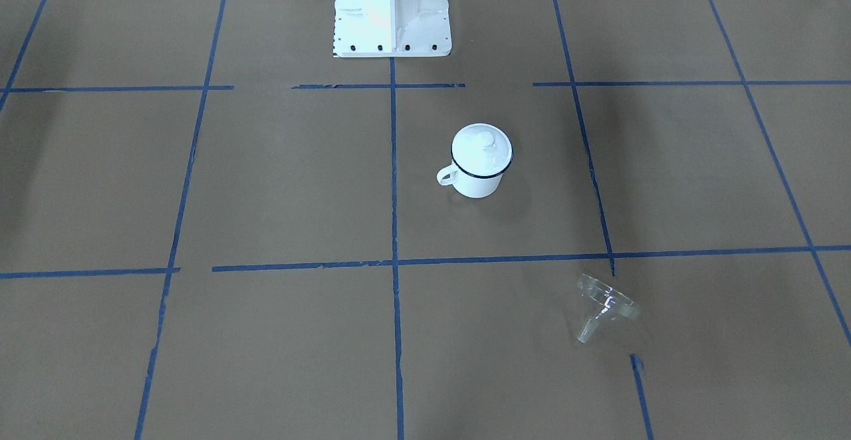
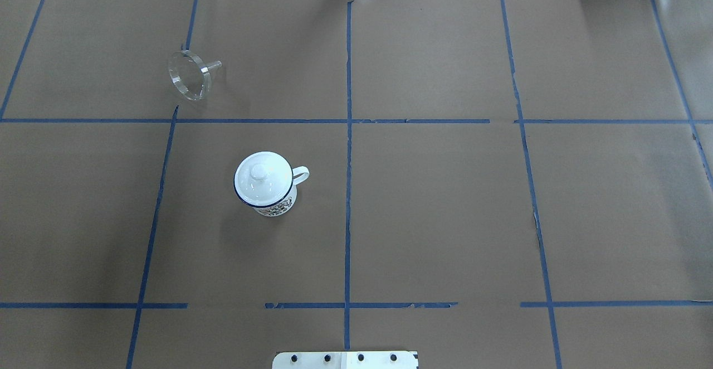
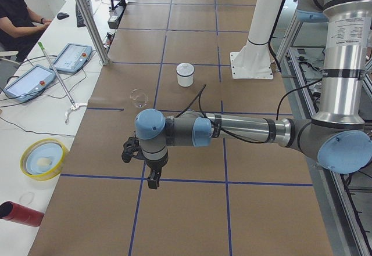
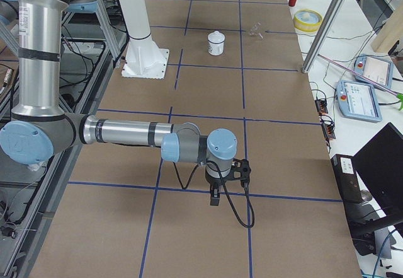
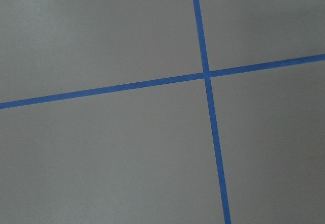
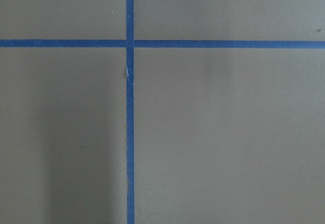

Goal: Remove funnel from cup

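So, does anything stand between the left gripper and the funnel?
Nothing visible does. The funnel lies on its side on the paper, apart from the cup, which stands aside from the line to the left gripper.

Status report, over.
Left gripper and right gripper far off, state unclear. Funnel out, on its side, apart from the cup. Lid on cup. Nothing in the way.

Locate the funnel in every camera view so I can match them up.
Exterior front-facing: funnel at lower right, lying on its side.
Overhead exterior: upper left.
Exterior left: left of centre, upper half.
Exterior right: near the top, right of centre.
Left wrist-mounted: not in it.
Right wrist-mounted: not in it.
Shared landmark: the cup, apart from the funnel in all four exterior views.
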Robot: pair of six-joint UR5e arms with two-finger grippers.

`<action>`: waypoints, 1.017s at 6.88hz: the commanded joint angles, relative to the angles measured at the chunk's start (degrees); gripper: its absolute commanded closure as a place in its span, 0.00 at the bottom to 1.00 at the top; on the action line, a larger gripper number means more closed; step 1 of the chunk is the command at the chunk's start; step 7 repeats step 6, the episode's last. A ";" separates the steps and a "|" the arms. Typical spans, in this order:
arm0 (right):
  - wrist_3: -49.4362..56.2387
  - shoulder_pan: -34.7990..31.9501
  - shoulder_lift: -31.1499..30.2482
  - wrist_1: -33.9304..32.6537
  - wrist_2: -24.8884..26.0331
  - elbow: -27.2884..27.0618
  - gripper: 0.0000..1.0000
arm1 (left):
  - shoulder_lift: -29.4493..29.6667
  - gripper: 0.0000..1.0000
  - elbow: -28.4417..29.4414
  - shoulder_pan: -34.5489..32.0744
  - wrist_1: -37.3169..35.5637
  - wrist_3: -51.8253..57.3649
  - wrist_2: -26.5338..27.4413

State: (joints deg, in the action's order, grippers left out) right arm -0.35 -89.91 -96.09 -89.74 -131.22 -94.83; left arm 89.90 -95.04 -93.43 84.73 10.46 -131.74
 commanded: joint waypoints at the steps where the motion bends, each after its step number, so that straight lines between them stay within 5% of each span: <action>1: 0.00 0.00 -0.06 0.00 0.00 0.00 0.00 | 0.10 0.00 0.11 0.09 0.00 -0.18 0.00; 7: 0.00 0.00 0.02 0.00 0.00 -0.09 0.00 | -0.08 0.00 0.38 0.01 -0.09 -0.18 0.00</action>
